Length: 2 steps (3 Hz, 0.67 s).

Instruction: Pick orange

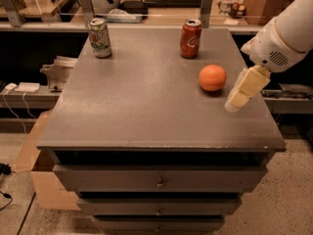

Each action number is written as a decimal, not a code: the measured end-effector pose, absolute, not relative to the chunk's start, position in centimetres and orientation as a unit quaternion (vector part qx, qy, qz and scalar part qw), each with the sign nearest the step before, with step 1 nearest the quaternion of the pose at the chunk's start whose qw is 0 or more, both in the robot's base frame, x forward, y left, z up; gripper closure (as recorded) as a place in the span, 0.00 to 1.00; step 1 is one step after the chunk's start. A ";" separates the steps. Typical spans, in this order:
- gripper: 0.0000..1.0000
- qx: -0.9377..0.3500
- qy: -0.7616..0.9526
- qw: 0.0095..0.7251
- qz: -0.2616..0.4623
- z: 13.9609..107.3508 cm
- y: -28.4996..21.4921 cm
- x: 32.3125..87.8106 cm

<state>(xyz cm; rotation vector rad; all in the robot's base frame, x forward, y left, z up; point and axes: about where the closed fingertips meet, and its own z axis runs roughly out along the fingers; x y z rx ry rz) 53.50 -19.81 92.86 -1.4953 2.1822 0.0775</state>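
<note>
Single view. The camera stands in front of the grey drawer cabinet point(146, 106) and above it. It looks down and forward across the top toward the workbench point(161, 6) behind. It is near enough that the cabinet top fills most of the frame, with the drawer fronts and a strip of floor point(288, 199) below. The gripper point(235, 102) comes in from the right edge, over the top's right side. The orange point(212, 77) lies just left of it, and the red can point(190, 38) stands beyond it to the left.
</note>
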 end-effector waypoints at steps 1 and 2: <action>0.00 -0.518 0.810 0.273 0.029 91.9 -19.8 56.4; 0.00 -0.503 0.810 0.298 0.044 91.3 -19.0 58.6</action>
